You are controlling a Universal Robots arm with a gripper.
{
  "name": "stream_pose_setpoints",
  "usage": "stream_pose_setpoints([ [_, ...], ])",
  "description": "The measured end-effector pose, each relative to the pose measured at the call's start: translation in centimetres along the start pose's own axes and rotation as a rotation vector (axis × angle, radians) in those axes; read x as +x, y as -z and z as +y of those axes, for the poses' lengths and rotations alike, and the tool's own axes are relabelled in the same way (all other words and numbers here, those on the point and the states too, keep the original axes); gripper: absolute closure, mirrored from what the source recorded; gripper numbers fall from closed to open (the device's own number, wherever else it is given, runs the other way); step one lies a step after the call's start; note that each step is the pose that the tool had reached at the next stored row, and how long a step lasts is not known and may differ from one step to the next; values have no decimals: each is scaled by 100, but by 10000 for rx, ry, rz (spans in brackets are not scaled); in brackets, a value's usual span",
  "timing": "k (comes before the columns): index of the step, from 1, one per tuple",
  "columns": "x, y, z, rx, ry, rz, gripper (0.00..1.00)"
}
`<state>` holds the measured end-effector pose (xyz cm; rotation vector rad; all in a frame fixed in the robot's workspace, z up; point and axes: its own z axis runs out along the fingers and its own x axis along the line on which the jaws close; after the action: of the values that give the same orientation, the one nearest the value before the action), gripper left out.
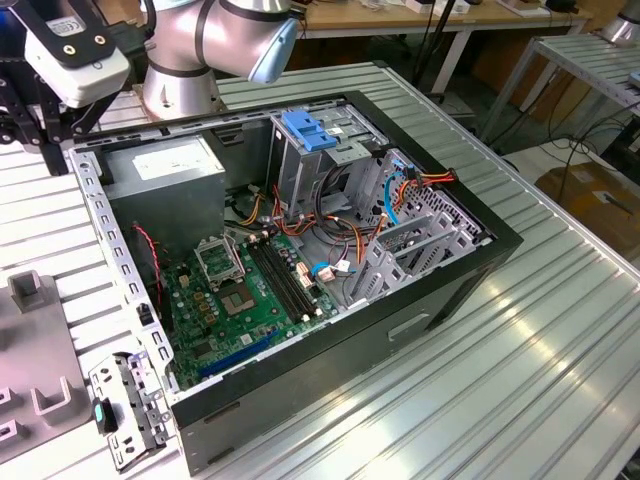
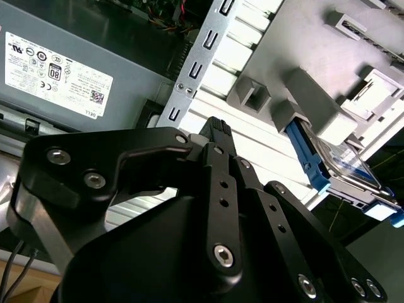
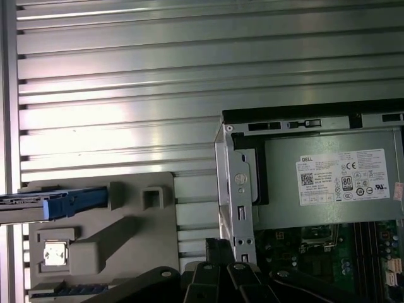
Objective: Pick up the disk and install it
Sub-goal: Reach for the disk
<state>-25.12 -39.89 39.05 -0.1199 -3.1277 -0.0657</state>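
Hand (image 2: 216, 126): I read it as closed together, holding nothing. 1 disk (image 3: 50, 205) sits on edge in 1 grey fixture (image 3: 126, 240) on the counter (image 3: 189, 63), beside 1 open computer case (image 1: 300, 390).

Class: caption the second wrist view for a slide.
Claw hovers between the case and the disk, which sits in a grey holder.
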Motion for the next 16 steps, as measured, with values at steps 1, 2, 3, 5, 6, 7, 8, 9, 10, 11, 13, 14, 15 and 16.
stream_pose_setpoints([
  [1, 7, -1, -1, -1, 1, 0, 89],
  [2, 14, 0, -1, 0, 0, 1, 89],
  [3, 21, 0, -2, 0, 0, 2, 89],
  [5, 35, 0, -3, 0, 0, 3, 89],
  [6, 46, 0, -4, 1, 0, 5, 89],
  [7, 55, -1, -4, 0, 0, 5, 89],
  [8, 62, -1, -5, 0, 0, 5, 89],
  [9, 69, -1, -6, 0, 0, 6, 89],
  [10, 77, -1, -6, 0, 0, 6, 89],
  [11, 84, -1, -7, 0, 0, 7, 89],
  [13, 98, -2, -8, 0, 0, 8, 89],
  [14, 104, -2, -8, 0, 0, 9, 89],
  [15, 111, -2, -9, 0, 0, 10, 89],
  [16, 117, -2, -9, 1, 0, 11, 89],
])
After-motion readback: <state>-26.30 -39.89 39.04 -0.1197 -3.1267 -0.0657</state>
